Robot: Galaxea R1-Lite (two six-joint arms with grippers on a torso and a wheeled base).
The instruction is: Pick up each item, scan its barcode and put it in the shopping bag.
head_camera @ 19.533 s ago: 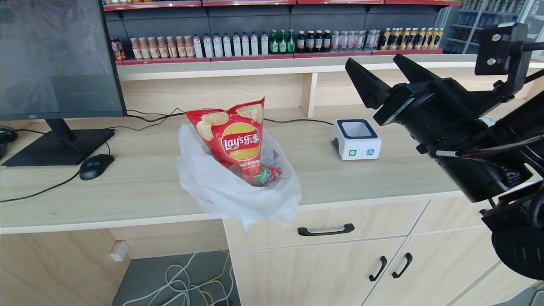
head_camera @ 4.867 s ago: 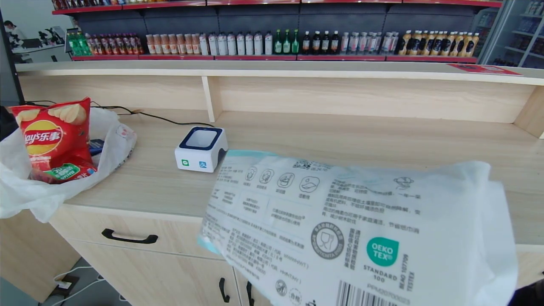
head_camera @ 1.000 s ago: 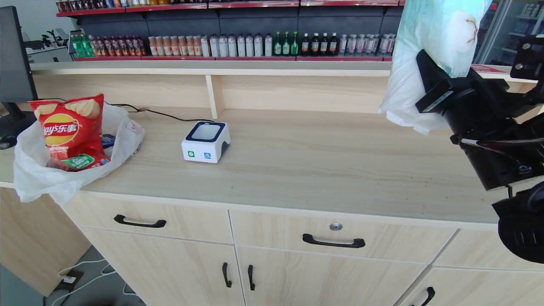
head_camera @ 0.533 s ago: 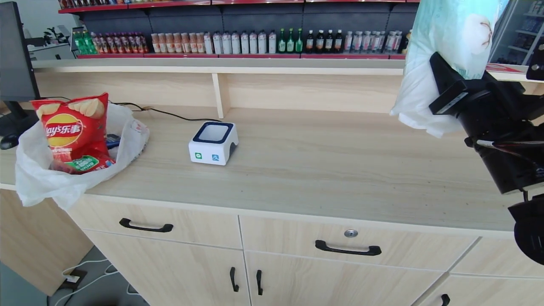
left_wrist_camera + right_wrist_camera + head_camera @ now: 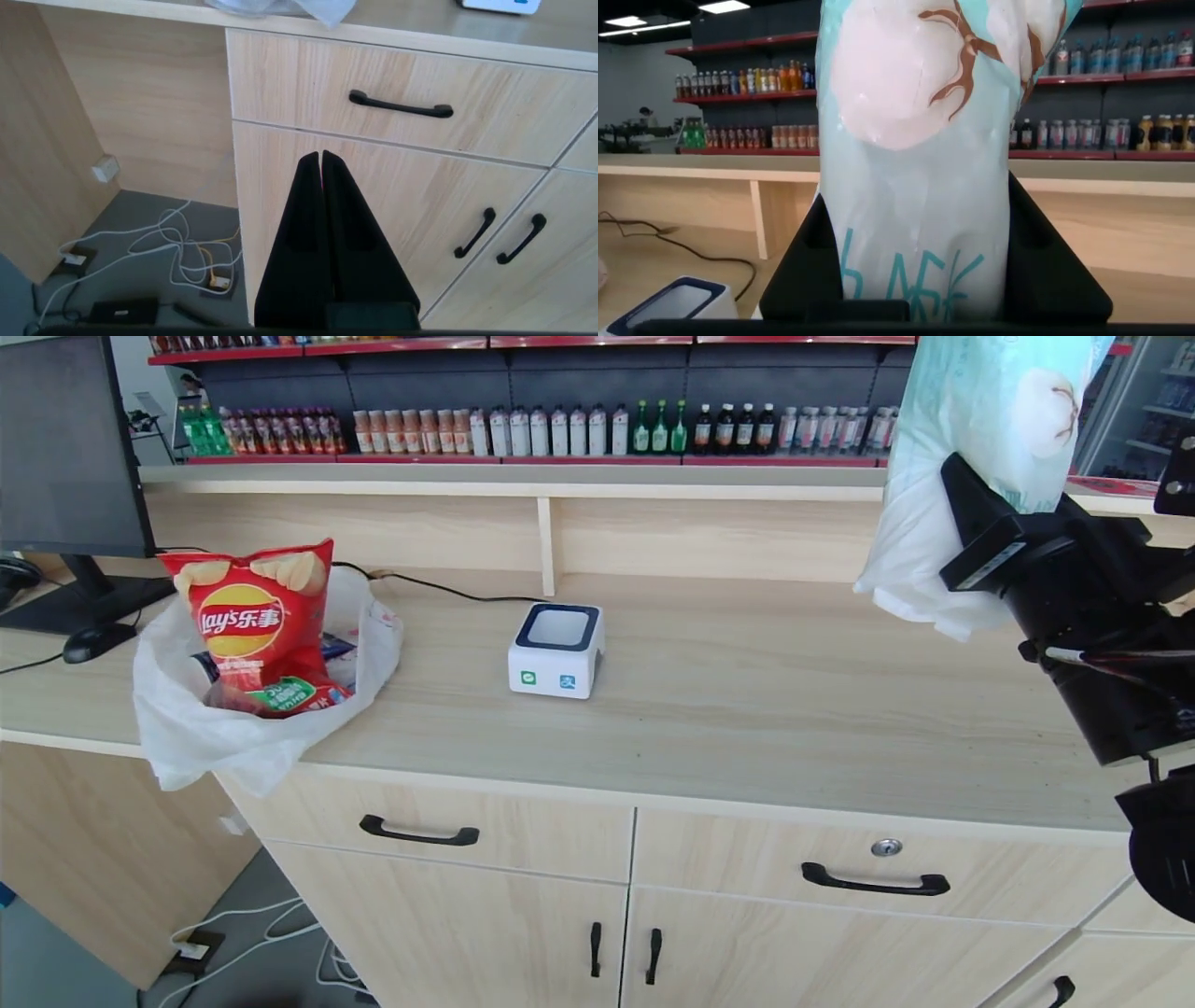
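As seen from head, right gripper (image 5: 980, 499) is clamped on pale teal package (image 5: 990, 420), which is raised above it; scanner (image 5: 556, 650) is set well left, shopping bag (image 5: 215, 737) farther left. Left wrist: left gripper (image 5: 322, 187) is pressed closed, empty. Right wrist: package is pinched between fingers (image 5: 799, 275).

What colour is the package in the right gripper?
Package: pale turquoise, white cotton motif; clearest in right wrist view.
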